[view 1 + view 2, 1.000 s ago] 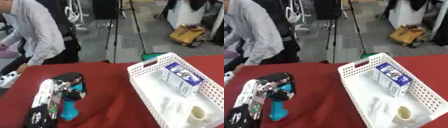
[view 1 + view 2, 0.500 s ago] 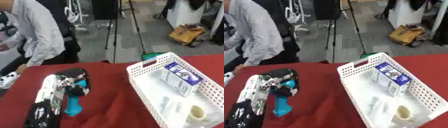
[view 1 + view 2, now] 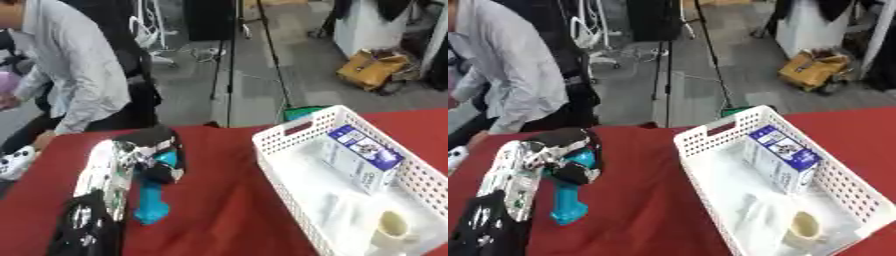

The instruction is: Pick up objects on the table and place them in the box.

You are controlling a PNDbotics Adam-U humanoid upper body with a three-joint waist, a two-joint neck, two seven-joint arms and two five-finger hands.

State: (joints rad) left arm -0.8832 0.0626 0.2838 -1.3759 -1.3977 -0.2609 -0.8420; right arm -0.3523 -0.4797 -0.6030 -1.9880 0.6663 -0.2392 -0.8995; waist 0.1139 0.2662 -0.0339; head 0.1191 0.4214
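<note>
My left hand (image 3: 156,155) has its fingers curled round the upper end of a teal tool (image 3: 154,196), whose lower end hangs at or just over the red tabletop (image 3: 219,200) near its left edge; contact there I cannot tell. My right hand shows in neither view. Toward the right edge stands the white basket (image 3: 710,137), serving as the box, already holding a blue-and-white carton (image 3: 779,156), a pale cup (image 3: 805,226) and something white. I judge the tool remains to be carried across.
</note>
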